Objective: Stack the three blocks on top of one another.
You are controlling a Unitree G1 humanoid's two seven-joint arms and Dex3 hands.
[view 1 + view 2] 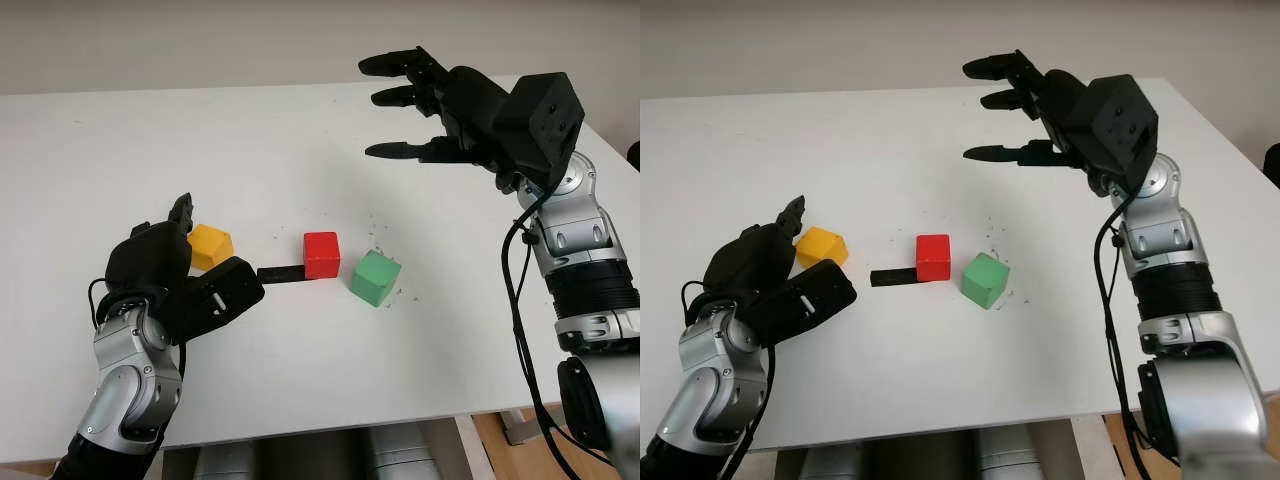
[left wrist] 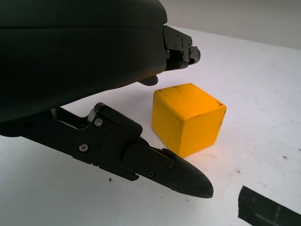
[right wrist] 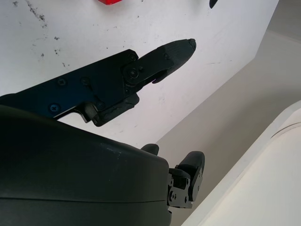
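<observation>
My left hand (image 1: 175, 275) is low on the desk (image 1: 300, 130) by its left edge. Its fingers (image 2: 169, 167) sit on both sides of the yellow block (image 1: 210, 246), not squeezing it yet. The red block (image 1: 322, 254) and green block (image 1: 375, 277) wait mid-desk. My right hand (image 1: 450, 110) hovers open, high up. Next I think I must squeeze and lift.

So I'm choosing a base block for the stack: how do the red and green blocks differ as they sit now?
The red block sits square to the table edge; the green block is turned at an angle. Red touches the black tape strip; green touches nothing. Red is in the middle; green is nearest the open right hand. Both look alike in size and lie flat.
</observation>
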